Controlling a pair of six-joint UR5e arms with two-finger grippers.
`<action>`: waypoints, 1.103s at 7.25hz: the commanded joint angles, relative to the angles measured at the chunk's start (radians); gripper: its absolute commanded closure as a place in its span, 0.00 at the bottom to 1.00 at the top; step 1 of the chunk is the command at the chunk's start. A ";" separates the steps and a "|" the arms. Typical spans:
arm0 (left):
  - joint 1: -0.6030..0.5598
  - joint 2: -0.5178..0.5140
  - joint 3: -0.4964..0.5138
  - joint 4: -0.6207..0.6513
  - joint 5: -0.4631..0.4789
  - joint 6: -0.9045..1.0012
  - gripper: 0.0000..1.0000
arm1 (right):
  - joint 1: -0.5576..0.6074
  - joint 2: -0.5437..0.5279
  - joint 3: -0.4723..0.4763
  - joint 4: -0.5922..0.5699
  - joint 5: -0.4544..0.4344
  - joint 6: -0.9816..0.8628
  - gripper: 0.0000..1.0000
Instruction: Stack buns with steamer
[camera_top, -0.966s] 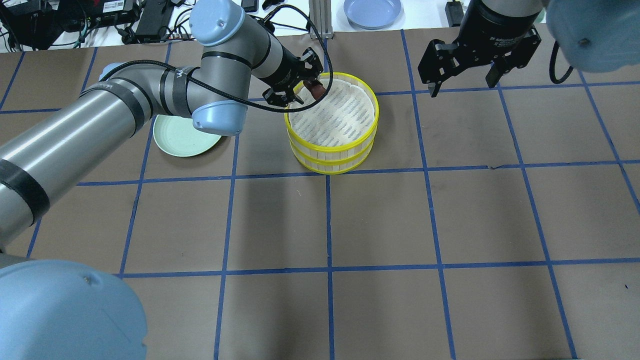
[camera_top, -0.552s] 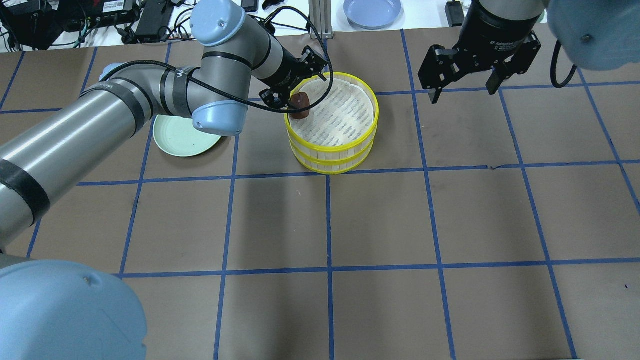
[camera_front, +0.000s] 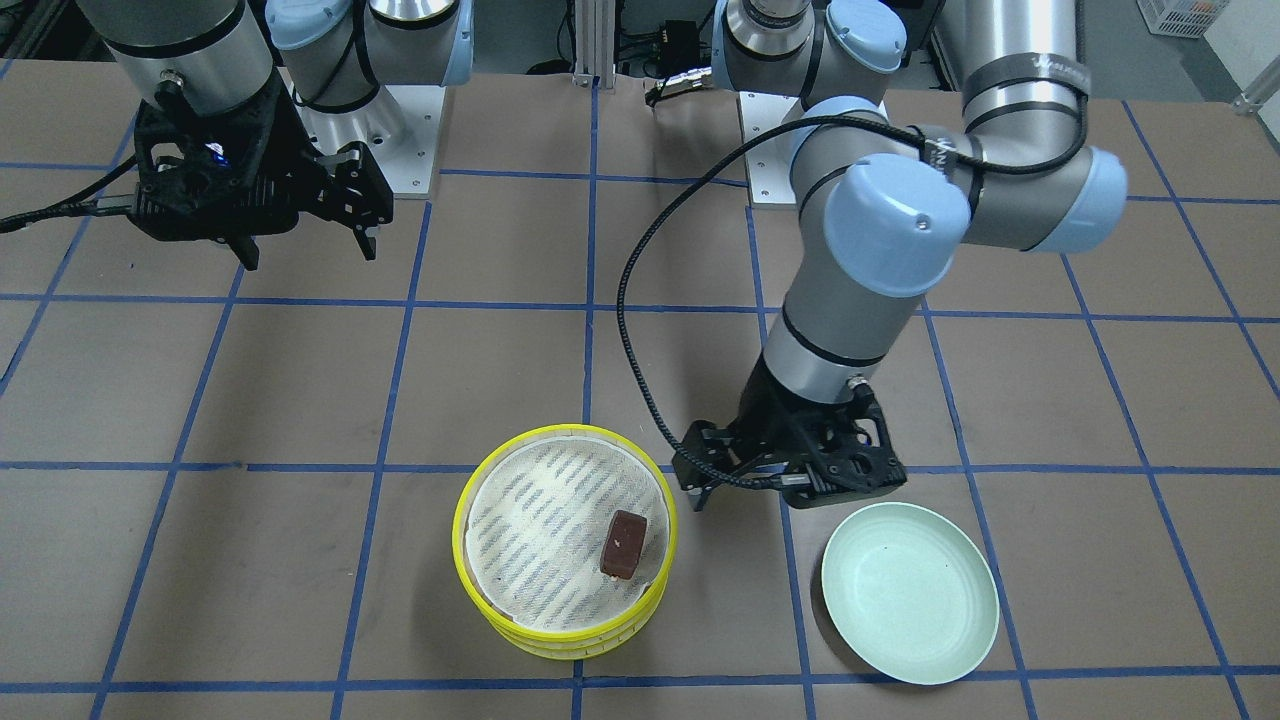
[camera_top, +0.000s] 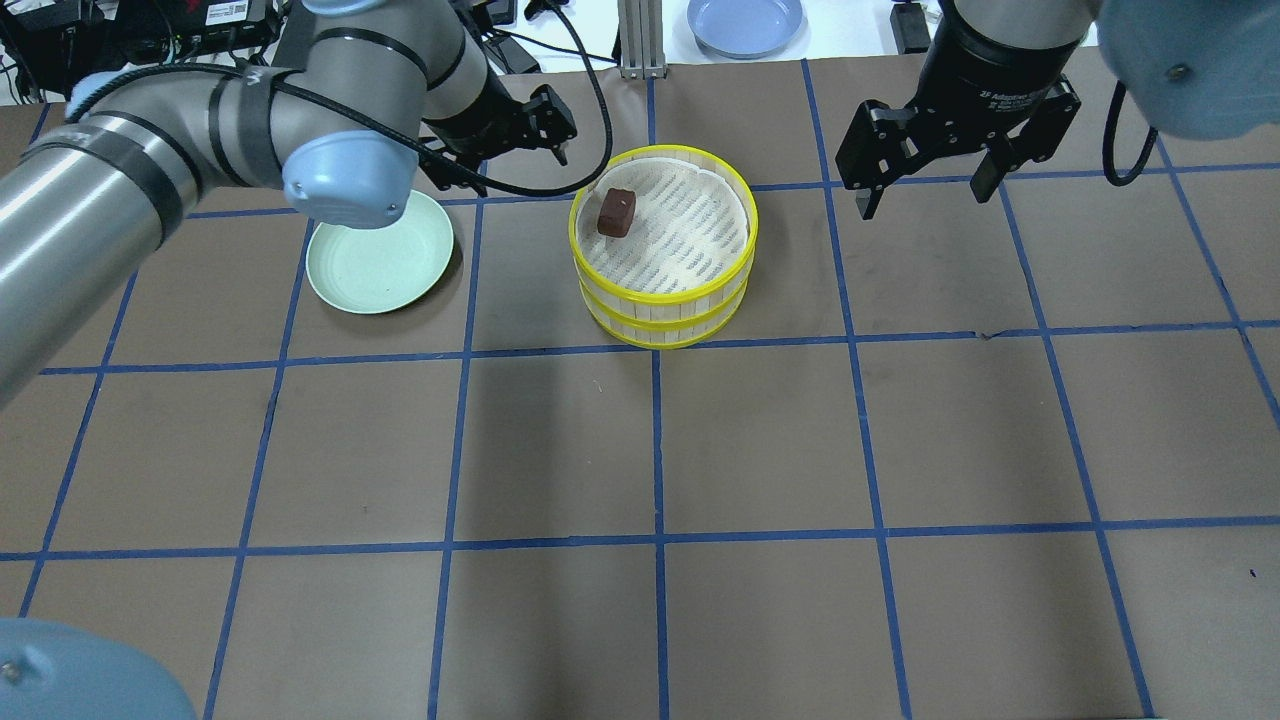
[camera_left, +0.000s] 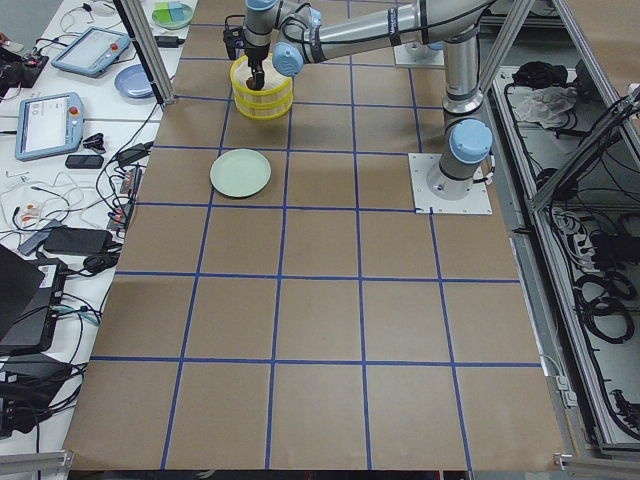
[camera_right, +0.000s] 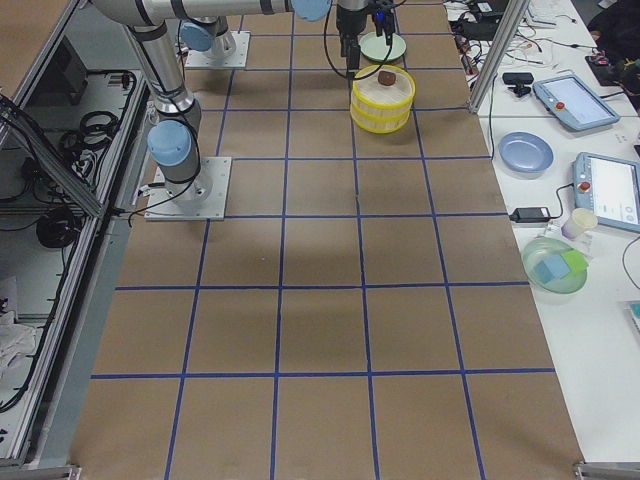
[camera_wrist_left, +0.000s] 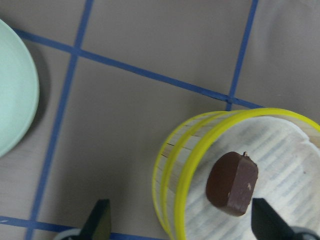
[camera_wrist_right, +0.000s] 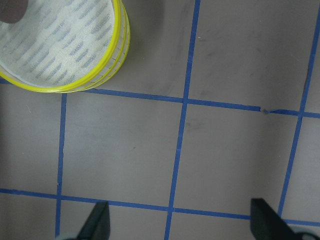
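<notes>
The reddish-brown bun (camera_top: 617, 212) lies in the stacked steamer's (camera_top: 660, 312) top tier — the left end effector (camera_top: 515, 160) hangs released beside it; the right end effector (camera_top: 920, 195) is released too, well apart.

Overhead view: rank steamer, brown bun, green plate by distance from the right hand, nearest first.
1. Steamer, just left of the right hand.
2. Brown bun, in the top tray, on its left side.
3. Green plate, farthest left.

Bright, even overhead light, soft shadows under arms; wrist views slightly blurred.
</notes>
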 joint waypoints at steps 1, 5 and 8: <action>0.097 0.096 0.020 -0.189 0.147 0.255 0.00 | -0.006 0.002 0.000 0.029 -0.006 0.000 0.00; 0.116 0.269 0.006 -0.445 0.159 0.283 0.00 | -0.021 -0.025 -0.005 0.027 -0.011 0.006 0.00; 0.110 0.317 -0.003 -0.476 0.101 0.271 0.00 | -0.018 -0.047 0.000 0.041 -0.009 0.006 0.00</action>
